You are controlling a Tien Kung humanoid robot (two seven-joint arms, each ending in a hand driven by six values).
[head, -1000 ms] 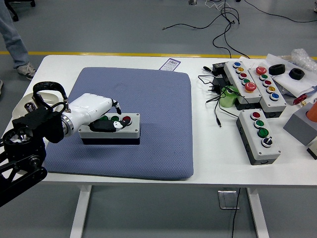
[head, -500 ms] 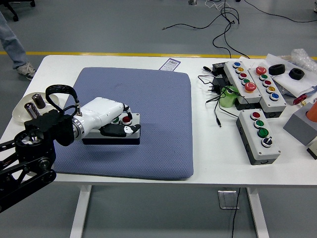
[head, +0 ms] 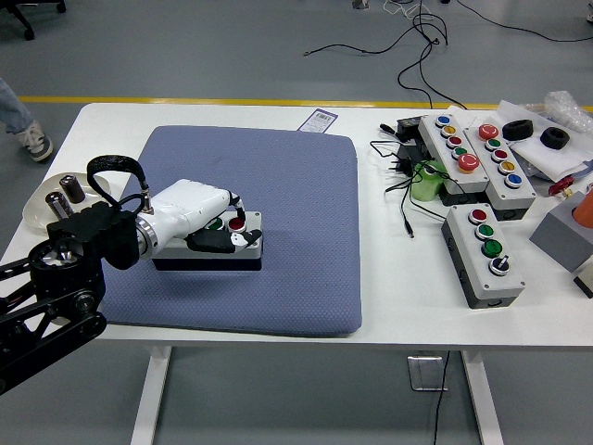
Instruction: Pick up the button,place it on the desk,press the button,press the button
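A grey button box [head: 248, 248] with a dark base lies on the blue mat [head: 296, 185], left of its middle. A red button [head: 237, 223] and part of a green one [head: 216, 223] show on its top. My left hand [head: 227, 222], a white shell with black fingers, covers the box's left and middle. One finger tip drops by the red button and the other [head: 227, 242] lies across the top toward the front; the hand is not closed around the box. The box rests flat on the mat. My right arm is out of view.
Three more button boxes [head: 484, 250] [head: 454, 151] [head: 505, 167], black cables [head: 403, 181] and a green object [head: 428, 181] crowd the table's right side. A white dish with small cylinders [head: 56, 199] sits at the left edge. A person's shoe [head: 30, 141] shows on the floor, top left.
My left hand has slid right over the box, from its left end to covering most of the top. The box has stayed put. The person's foot moved left.
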